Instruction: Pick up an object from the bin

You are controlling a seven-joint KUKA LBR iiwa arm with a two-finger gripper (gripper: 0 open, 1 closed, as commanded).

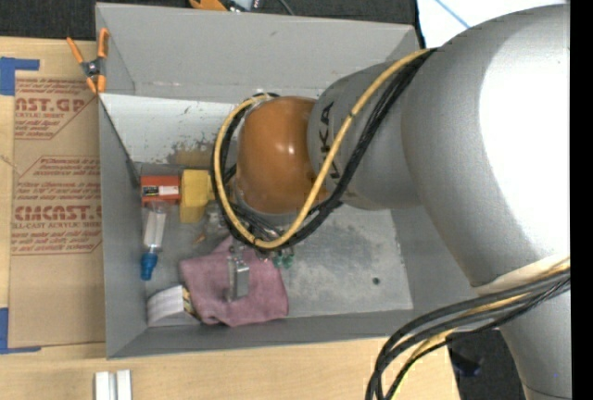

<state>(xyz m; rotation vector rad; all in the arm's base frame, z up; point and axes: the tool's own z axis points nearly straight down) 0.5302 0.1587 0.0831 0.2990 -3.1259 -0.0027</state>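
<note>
As your gripper (pixel 240 278) hung in the bin (pixel 278 46), the blue-capped tube (pixel 152 245) lay well to its left. The pink cloth (pixel 264 296) sat directly under it, long axis left-right. Spread or pinched, I couldn't tell. Straight down looked right.

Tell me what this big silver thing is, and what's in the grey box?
The big silver thing is a robot arm; the orange ball is a cover on its wrist. One camera looks down from above, a bit sideways. The arm reaches from the right into a grey metal bin. At its tip is a gripper, its hand for picking things up, right down at a pink cloth near the bottom of the picture. By the left wall lie a yellow block, an orange box, a clear tube with a blue tip, and something white. I can't tell if it has grabbed the cloth.
</note>
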